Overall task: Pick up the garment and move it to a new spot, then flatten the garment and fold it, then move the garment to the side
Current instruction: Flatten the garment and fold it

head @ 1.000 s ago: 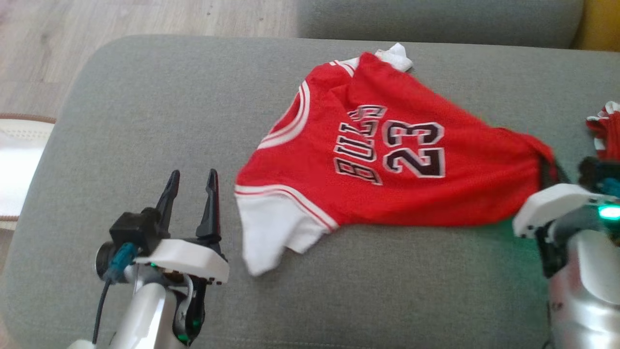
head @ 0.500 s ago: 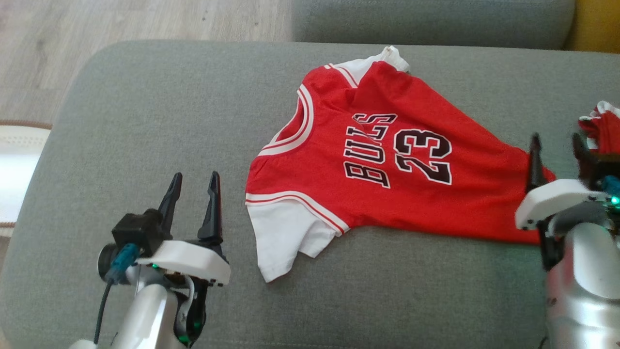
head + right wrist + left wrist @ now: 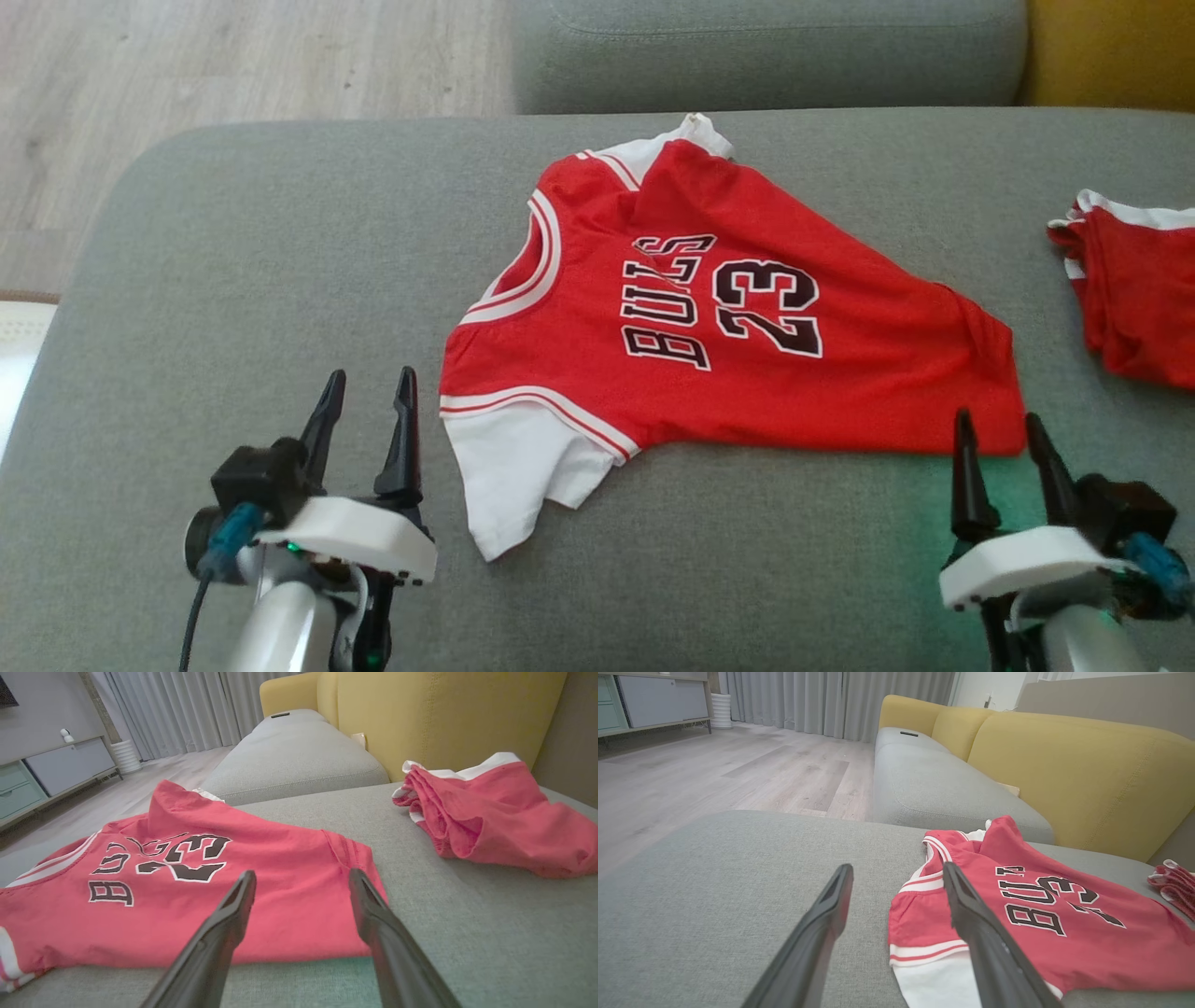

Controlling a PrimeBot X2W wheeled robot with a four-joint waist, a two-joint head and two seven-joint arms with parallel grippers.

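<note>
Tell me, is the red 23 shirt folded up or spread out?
Spread out, not folded yet. The jersey lies open on the grey cushion, number showing, though its far shoulder looks flipped over and rumpled.

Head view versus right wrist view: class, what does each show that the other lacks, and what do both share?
Head view adds the left gripper, open above the grey cushion. Right wrist view adds grey curtains and a low cabinet across the room. Both share the red jersey numbered 23, a second red garment lying apart from it, the right gripper, open near the jersey's hem, that same cushion and the yellow sofa back.
</note>
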